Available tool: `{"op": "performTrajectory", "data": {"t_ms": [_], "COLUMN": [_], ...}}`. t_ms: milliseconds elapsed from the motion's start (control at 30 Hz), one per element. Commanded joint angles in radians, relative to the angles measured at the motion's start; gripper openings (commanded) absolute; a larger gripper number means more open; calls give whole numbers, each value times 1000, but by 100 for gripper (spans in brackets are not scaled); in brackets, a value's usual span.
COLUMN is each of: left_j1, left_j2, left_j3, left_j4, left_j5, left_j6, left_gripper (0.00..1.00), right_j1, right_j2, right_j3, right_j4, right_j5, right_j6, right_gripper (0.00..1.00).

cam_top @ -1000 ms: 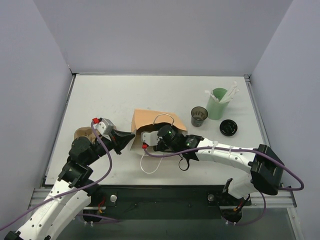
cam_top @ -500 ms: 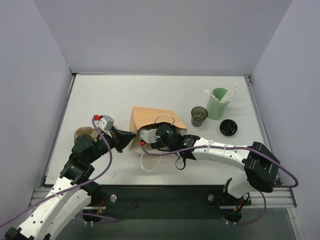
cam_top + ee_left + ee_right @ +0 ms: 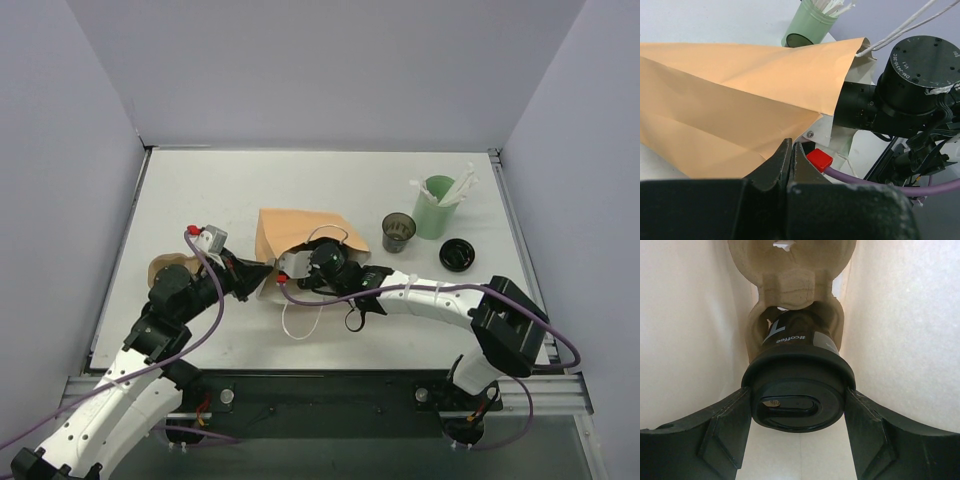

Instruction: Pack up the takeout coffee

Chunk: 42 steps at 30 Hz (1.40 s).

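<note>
Tan paper bag [image 3: 300, 232] lies on its side mid-table in the top view, with its mouth toward the arms. My left gripper [image 3: 258, 274] sits at the mouth's left edge. My right arm [image 3: 440, 298] reaches in from the right, and its claw is hidden inside the bag. A white string handle [image 3: 298, 322] trails onto the table [image 3: 220, 190] in front. To the right of the bag stand a dark translucent cup [image 3: 398, 232], a pale green cup [image 3: 435, 205] with white sticks, and a loose black lid [image 3: 457, 256].

Left wrist view: the left claw is fully closed, its tips pressed together on the lower edge of the bag's mouth, with paper apparently pinched between them. The upper flap stands lifted, and the right arm's black wrist enters beneath it.

Right wrist view, inside the bag: the takeout coffee [image 3: 795, 340] points its lid at the camera. Its base sits in a socket of the pulp tray [image 3: 792, 265]. My right gripper [image 3: 796, 397] is spread fairly wide, one finger on each side of the cup's lid with the tips touching the rim, so it is holding the cup. Pale bag walls stand close on both sides.
</note>
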Motion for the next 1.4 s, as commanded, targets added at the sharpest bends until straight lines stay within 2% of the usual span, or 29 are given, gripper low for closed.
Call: {"op": "performTrajectory", "data": {"t_ms": [0, 600, 800, 1167, 1367], "left_j1": [-2, 0, 0, 0, 0], "left_j2": [1, -26, -23, -25, -17], "left_j3": [38, 50, 56, 58, 56], "left_j4": [7, -78, -78, -84, -69], "left_j5": [2, -26, -40, -60, -69], "left_j6": [-35, -43, -50, -49, -53], "left_gripper": [0, 0, 0, 0, 0], "right_j1": [-18, -75, -86, -98, -106], "right_j2": [19, 113, 113, 136, 145], "right_j3": [10, 81, 81, 133, 145], "right_j4": [48, 40, 40, 31, 30], "right_j5": [-22, 1, -6, -23, -34], "right_j6": [24, 79, 98, 136, 142], "right_gripper": [33, 34, 41, 47, 54]}}
